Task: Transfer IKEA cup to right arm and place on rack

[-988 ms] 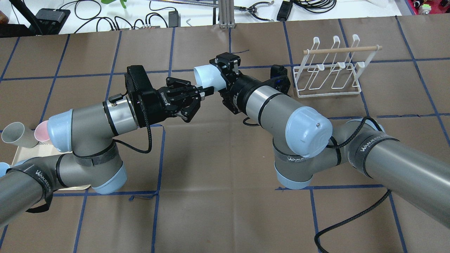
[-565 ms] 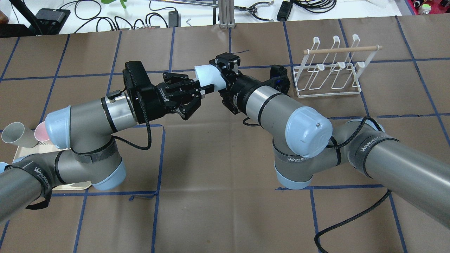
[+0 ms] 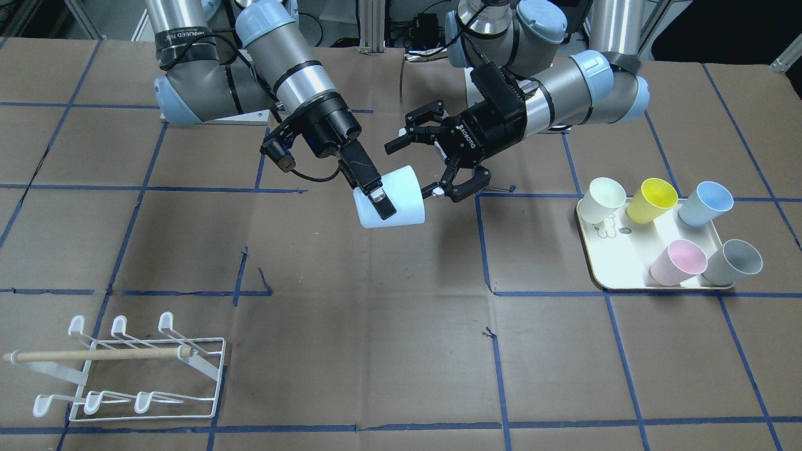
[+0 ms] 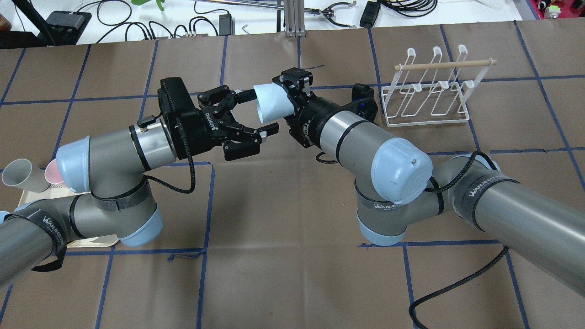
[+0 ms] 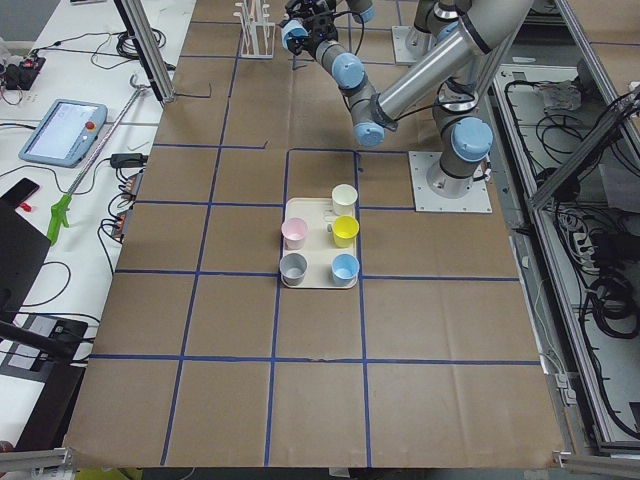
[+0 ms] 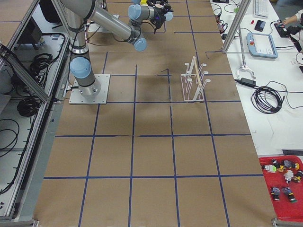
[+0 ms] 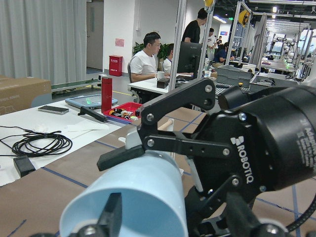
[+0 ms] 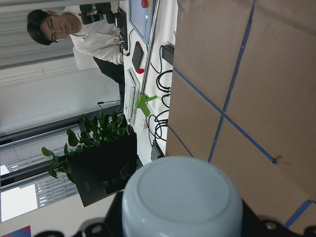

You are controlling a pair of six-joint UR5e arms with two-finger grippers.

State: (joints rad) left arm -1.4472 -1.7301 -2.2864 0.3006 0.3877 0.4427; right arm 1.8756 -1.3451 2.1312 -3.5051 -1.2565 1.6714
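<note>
Above the middle of the worktop (image 3: 376, 326), well off its surface, the pale blue IKEA cup (image 3: 404, 194) lies on its side in the air. The right gripper (image 3: 381, 202) is closed on it, with one finger (image 3: 376, 195) along the wall and the cup's base turned toward that wrist, so the mouth points at the left gripper (image 4: 263, 111). The left gripper is spread wide and holds nothing. Its fingers (image 4: 269, 130) stand on either side of the rim, just beside it; I cannot tell whether a tip touches.

I judge that the hand-over is made, because the cup hangs from the right gripper only. The mouth is outward, which seems suited to slipping it over a prong.

The rack (image 3: 119, 354) stands on the robot's right, well apart from the cup, and all its prongs are free. On the robot's left, a cream tray (image 3: 617, 250) carries five other cups (image 3: 655, 199).

Brown paper with a grid of blue tape covers the worktop. Beside it is a white bench (image 6: 279, 118) with cables (image 6: 267, 99), and further back people (image 7: 145, 61) sit at desks.
</note>
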